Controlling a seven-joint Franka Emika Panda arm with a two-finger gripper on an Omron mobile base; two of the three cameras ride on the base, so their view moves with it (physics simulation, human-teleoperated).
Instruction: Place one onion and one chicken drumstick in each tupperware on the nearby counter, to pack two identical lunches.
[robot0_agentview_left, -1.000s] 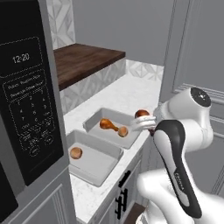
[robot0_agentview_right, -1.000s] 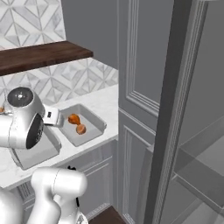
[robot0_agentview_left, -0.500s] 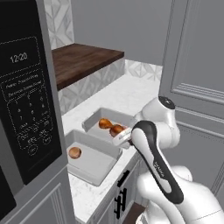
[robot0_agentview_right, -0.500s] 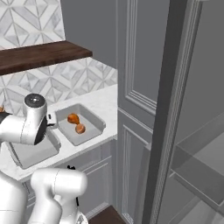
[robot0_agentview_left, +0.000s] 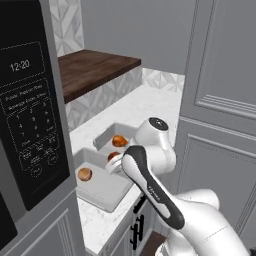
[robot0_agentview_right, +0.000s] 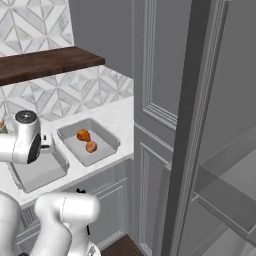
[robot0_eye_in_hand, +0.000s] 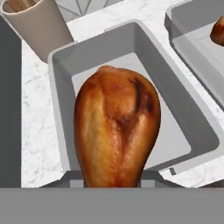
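Counter (robot0_agentview_left: 150, 102) of white marble runs under a dark wooden shelf (robot0_agentview_left: 92, 70), with a black microwave (robot0_agentview_left: 30, 115) at the near left of the left base view. Two grey tupperware containers sit side by side on the counter, just beside each other. The near tupperware (robot0_agentview_left: 102, 192) holds one onion (robot0_agentview_left: 85, 174) toward its left side. The far tupperware (robot0_agentview_right: 107, 137) holds a drumstick (robot0_agentview_right: 83, 135) and a second onion (robot0_agentview_right: 91, 146), lying near each other in the right base view. The white arm (robot0_agentview_left: 150, 185) reaches in over the near container from the lower right. In the hand view, the held chicken drumstick (robot0_eye_in_hand: 116, 131) stands upright straight ahead of the gripper (robot0_eye_in_hand: 113, 177), fat end up, glossy orange-brown, hanging over the open grey box below it. The gripper is closed tight on the drumstick's lower end; the fingertips themselves are mostly hidden behind the meat. A tan cup (robot0_eye_in_hand: 37, 26) stands on the counter beyond the container's far corner. An edge of the other container with something orange-brown in it shows at upper right of the hand view.
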